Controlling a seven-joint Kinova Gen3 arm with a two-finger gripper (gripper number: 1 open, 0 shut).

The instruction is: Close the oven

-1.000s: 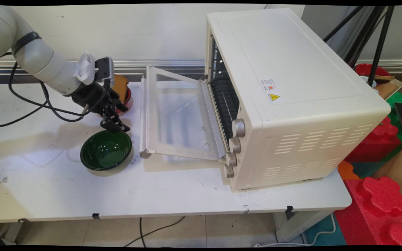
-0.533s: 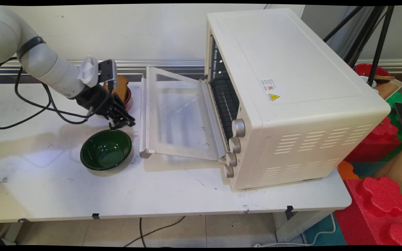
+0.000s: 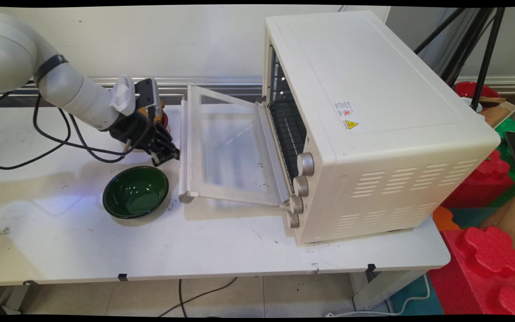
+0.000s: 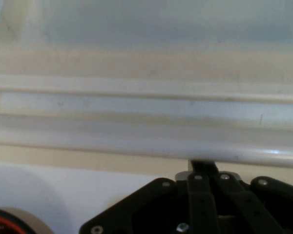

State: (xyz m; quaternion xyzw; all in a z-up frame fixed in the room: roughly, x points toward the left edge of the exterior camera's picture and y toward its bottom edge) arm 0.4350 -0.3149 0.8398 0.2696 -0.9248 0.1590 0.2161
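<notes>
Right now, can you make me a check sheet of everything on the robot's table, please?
Surface: white table, scuffed, with dark specks at its left.
Main things: cream toaster oven, its glass door folded down and open, wire rack inside, four knobs.
Clutter: green bowl, empty; red bowl with something brown in it, mostly hidden behind the arm.
End effector: shut, holding nothing, right at the door's handle bar, above the green bowl.
Cables: black cables hang from the arm; another lies on the floor.
Surroundings: wall, tripod legs, red foam blocks.
</notes>
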